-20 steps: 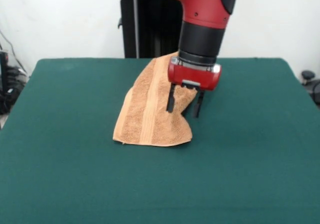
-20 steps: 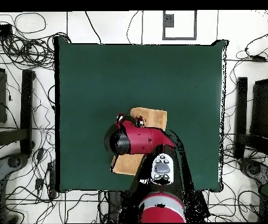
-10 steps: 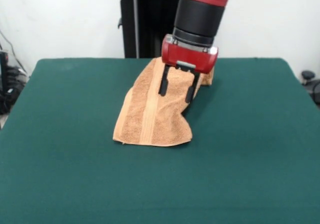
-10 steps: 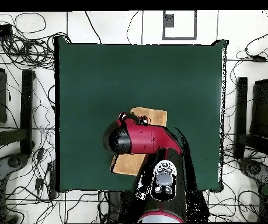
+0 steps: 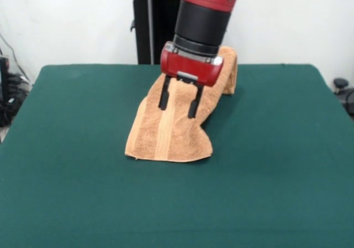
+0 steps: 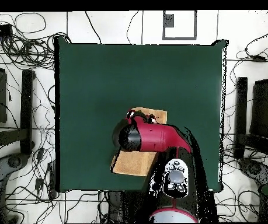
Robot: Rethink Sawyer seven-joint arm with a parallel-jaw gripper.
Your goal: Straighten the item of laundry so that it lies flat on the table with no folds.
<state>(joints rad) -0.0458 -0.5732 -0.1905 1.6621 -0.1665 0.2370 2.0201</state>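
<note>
One red and black arm hangs its claw [image 5: 178, 101] over an orange-tan terry hand towel [image 5: 166, 132] on the dark green worktop [image 5: 72, 192]. Both dark fingers stand apart and point down, gripping nothing, with towel visible between them. Seen from the front, the towel lies mid-worktop as a long folded strip, running from a flat near-left end up to a raised bunched fold at the far right [image 5: 228, 65]. That raised fold lies beside and behind the claw, so any unfolding likely starts there, toward the far right
</note>
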